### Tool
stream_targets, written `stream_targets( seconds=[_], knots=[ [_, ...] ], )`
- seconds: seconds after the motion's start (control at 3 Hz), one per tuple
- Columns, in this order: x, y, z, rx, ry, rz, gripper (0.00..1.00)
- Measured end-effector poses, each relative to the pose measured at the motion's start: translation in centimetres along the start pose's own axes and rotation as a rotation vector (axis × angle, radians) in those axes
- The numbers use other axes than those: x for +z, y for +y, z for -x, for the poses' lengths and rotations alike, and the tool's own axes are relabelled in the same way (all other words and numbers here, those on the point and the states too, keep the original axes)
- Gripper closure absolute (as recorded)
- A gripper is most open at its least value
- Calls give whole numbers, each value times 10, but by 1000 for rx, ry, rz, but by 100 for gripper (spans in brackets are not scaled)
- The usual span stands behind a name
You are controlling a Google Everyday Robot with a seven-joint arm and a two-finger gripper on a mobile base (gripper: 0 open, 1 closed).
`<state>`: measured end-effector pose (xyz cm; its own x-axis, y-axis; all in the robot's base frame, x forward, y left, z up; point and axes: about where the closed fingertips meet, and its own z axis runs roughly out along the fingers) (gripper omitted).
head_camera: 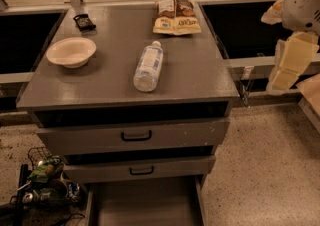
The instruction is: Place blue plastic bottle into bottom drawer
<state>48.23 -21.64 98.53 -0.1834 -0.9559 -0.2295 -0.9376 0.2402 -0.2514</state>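
The blue plastic bottle (pixel 148 66), clear and ribbed with a pale label and white cap, lies on its side in the middle of the grey cabinet top (pixel 190 75), cap pointing away. The bottom drawer (pixel 145 205) is pulled out at the cabinet's foot and shows a bare grey floor. My gripper (pixel 289 65), pale yellowish-white, hangs from the white arm (pixel 305 0) at the right edge, beyond the cabinet's right side and well apart from the bottle.
A white bowl (pixel 71 51) sits left on the top, a small black object (pixel 83 21) at the back left, and a snack bag (pixel 176 16) at the back. Two upper drawers with black handles (pixel 136 135) are slightly ajar. A wire basket of clutter (pixel 45 180) stands on the floor at the left.
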Motion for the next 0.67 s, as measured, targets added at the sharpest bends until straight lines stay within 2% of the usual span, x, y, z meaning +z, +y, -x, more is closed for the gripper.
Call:
stream_targets(
  seconds=[0.33,0.67],
  knots=[
    [17,-34,25,-58,-28,30,0],
    [38,-84,57,-143,-53,70,0]
  ],
)
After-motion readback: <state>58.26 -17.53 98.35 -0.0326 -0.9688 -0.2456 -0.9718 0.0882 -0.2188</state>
